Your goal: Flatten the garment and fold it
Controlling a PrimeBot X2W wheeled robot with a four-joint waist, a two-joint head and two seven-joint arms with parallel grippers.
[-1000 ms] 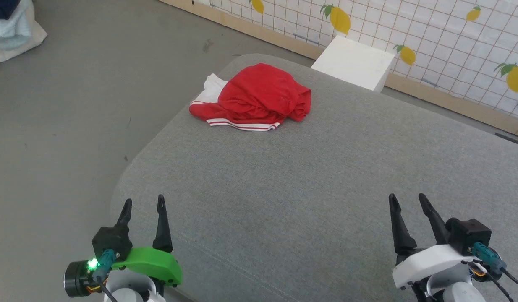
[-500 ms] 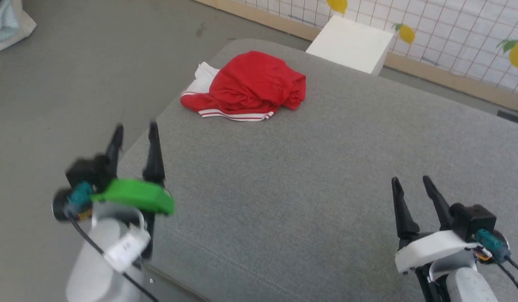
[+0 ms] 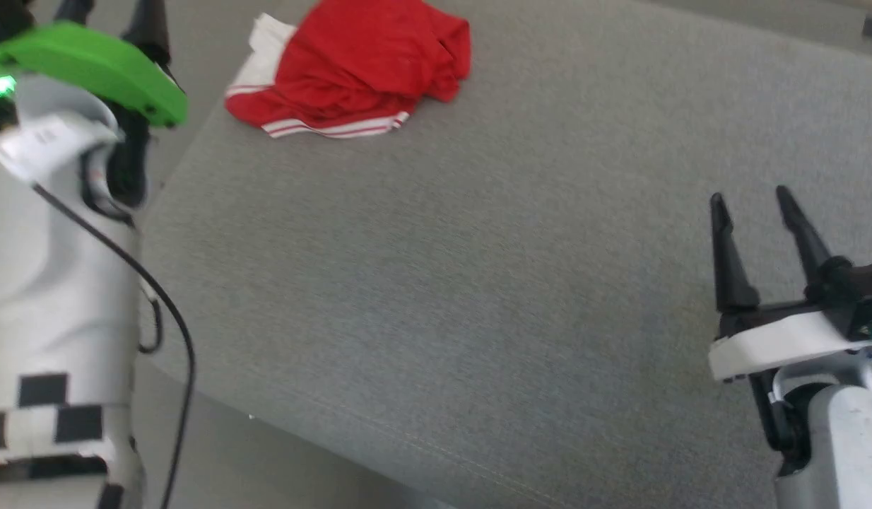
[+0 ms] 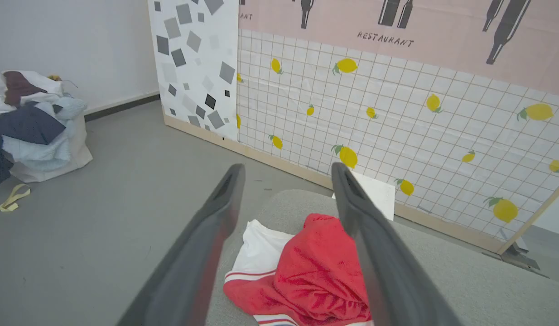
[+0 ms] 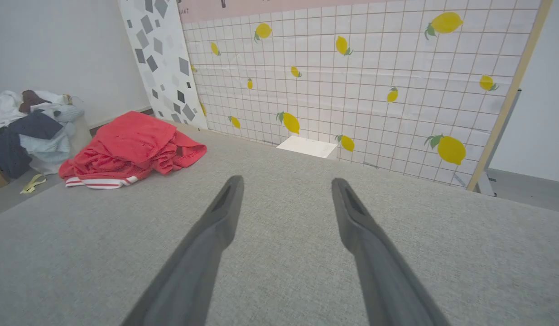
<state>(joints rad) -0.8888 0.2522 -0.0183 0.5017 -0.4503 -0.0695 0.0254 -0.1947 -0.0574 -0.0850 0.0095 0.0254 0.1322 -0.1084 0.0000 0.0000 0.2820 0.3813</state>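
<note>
The garment lies crumpled in a heap at the far left corner of the grey padded surface. It is red, with a white sleeve and red-and-white striped trim showing; no letters or number are visible. My left gripper is open, held above and short of the garment, which shows between its fingers. Its green mount is at the upper left of the head view, left of the heap. My right gripper is open and empty over bare surface, far right of the garment.
The padded surface's rounded left edge drops to grey floor. A white box stands behind the surface against a lemon-patterned grid wall. A pile of laundry in a bag sits on the floor to the left.
The head camera has tilted down and shifted. My left arm has risen and reached forward toward the garment's left side. The right gripper has moved forward a little. Both stay open.
</note>
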